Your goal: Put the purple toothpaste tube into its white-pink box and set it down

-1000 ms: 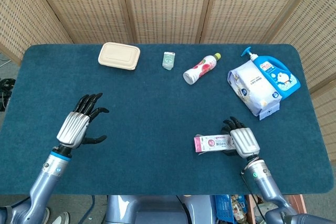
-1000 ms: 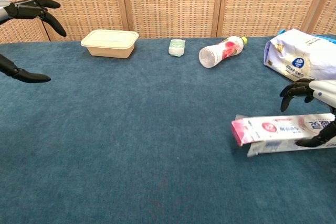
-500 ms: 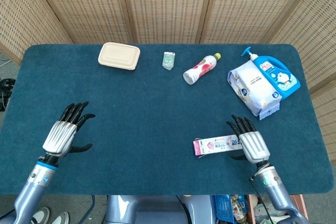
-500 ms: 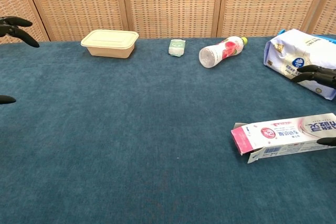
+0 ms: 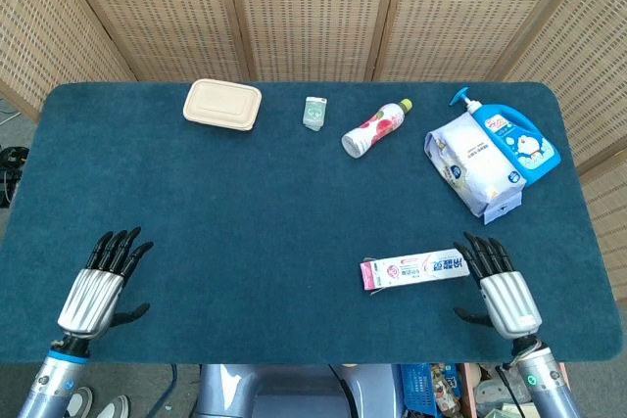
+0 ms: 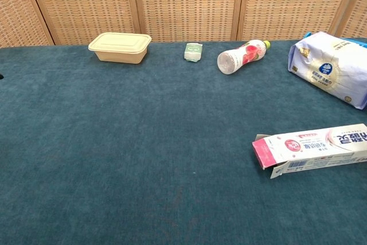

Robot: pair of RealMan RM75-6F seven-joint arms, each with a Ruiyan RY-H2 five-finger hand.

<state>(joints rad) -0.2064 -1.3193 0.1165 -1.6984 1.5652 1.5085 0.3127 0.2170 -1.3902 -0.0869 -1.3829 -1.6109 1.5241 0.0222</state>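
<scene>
Withdrawn right hand [image 5: 509, 299]; fingers [image 5: 487, 254] beside box [image 5: 414, 269], apart.

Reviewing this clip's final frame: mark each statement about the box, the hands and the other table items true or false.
1. The toothpaste box lies flat on the table. True.
2. The right hand grips the box. False: it is open, beside the box's end, holding nothing.
3. The left hand holds nothing. True.
4. The clear bottle stands upright. False: it lies on its side.
5. The beige container has its lid off. False: the lid is on.
</scene>
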